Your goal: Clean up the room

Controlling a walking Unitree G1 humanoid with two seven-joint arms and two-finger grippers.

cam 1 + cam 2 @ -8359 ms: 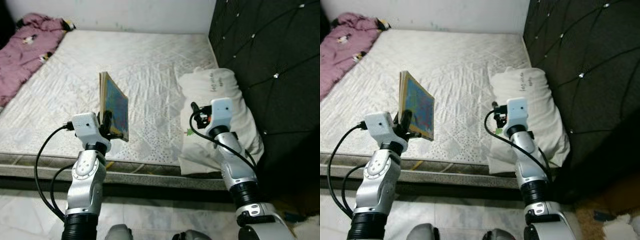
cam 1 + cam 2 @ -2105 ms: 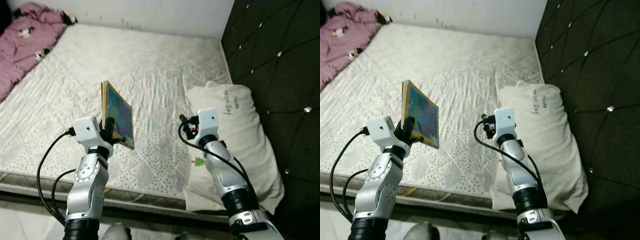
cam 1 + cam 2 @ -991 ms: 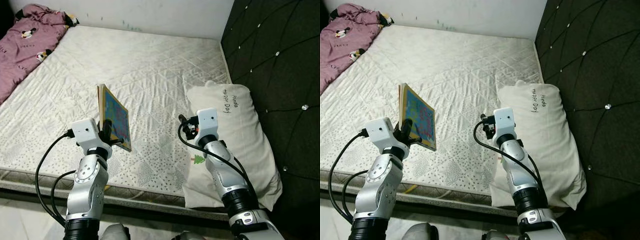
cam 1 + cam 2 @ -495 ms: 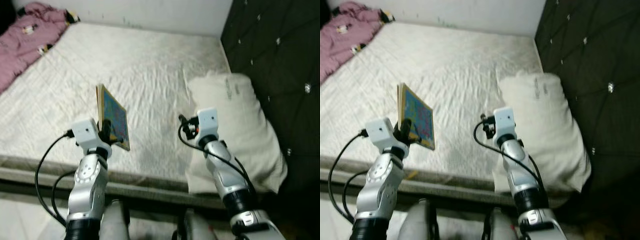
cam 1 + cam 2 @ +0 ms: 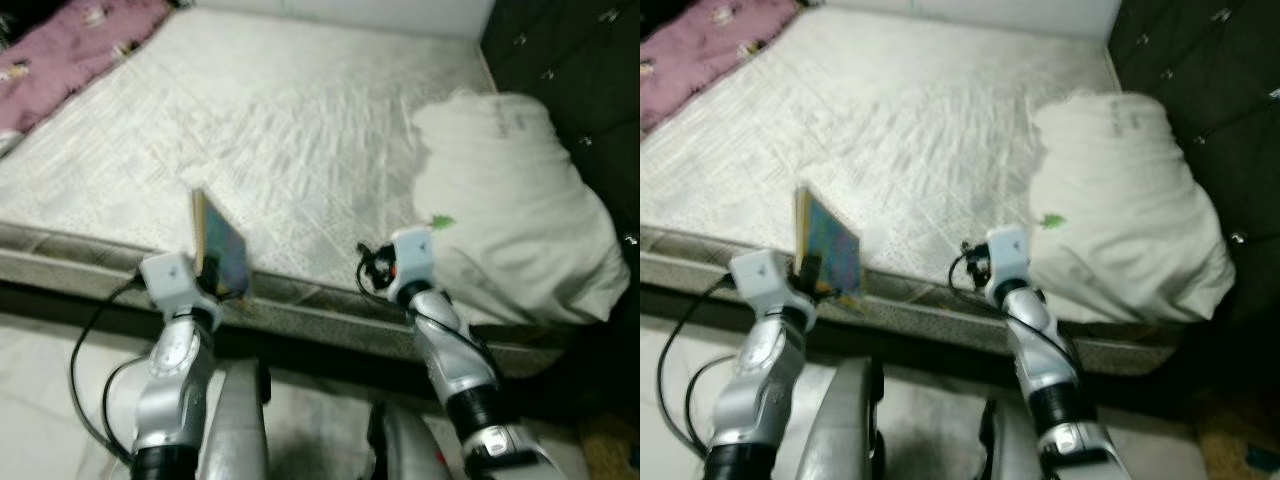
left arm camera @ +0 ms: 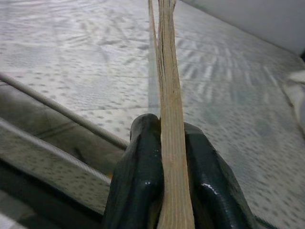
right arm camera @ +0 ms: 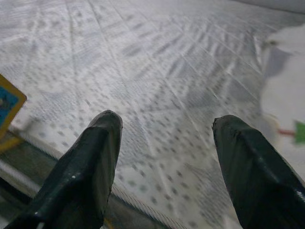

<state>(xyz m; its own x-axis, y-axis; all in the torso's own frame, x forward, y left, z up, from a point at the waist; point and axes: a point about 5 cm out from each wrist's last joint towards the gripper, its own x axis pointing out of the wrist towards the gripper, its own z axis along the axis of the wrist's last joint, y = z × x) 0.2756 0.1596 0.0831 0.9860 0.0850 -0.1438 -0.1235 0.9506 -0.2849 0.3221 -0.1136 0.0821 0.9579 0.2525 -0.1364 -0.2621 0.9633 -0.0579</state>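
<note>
While the left gripper (image 6: 164,167) clamps a thin picture book (image 5: 218,250) upright by its lower edge, low and left of centre in the left eye view, the book hangs over the near edge of the bare mattress (image 5: 300,140). Lower centre, the right gripper (image 7: 167,167) hovers with fingers spread, holding nothing. A white pillow (image 5: 510,200) lies at upper right, a purple blanket (image 5: 60,50) at upper left. Judging by this, the book is mid-carry; next it needs a proper place to be set down.
</note>
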